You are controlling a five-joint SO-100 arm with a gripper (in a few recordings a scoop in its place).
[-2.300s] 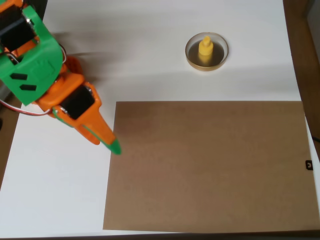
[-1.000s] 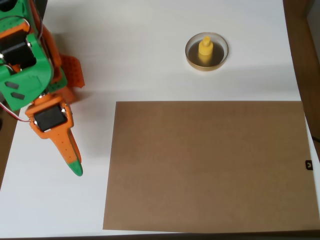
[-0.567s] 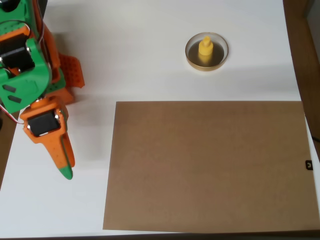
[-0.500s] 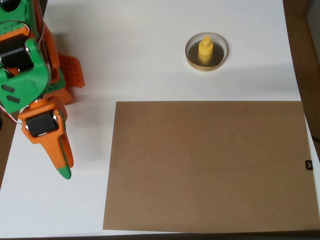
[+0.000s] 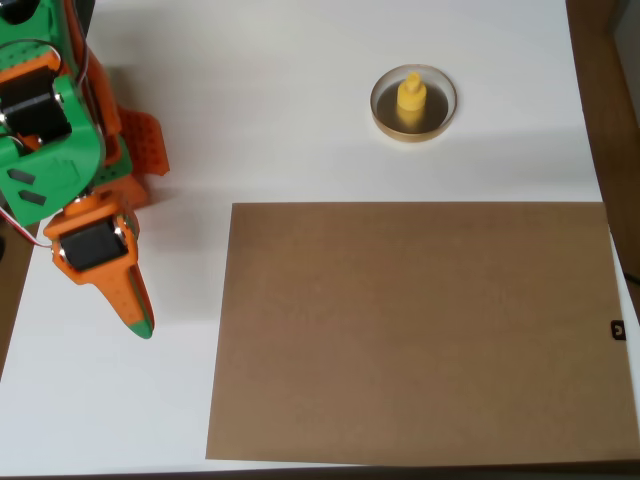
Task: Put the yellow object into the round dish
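The yellow object (image 5: 411,98) stands upright inside the round dish (image 5: 443,117), which sits on the white table near the top right of the overhead view. My orange and green gripper (image 5: 138,318) is far from it at the left edge, pointing down the picture. Its fingers lie together and hold nothing.
A large brown board (image 5: 415,330) covers the lower right of the white table (image 5: 280,110). The arm's orange base (image 5: 135,155) stands at the upper left. Dark floor shows beyond the table's right edge.
The arm swung from the board's left edge back toward the table's left edge, then pulled up slightly. The yellow object and dish have not moved.
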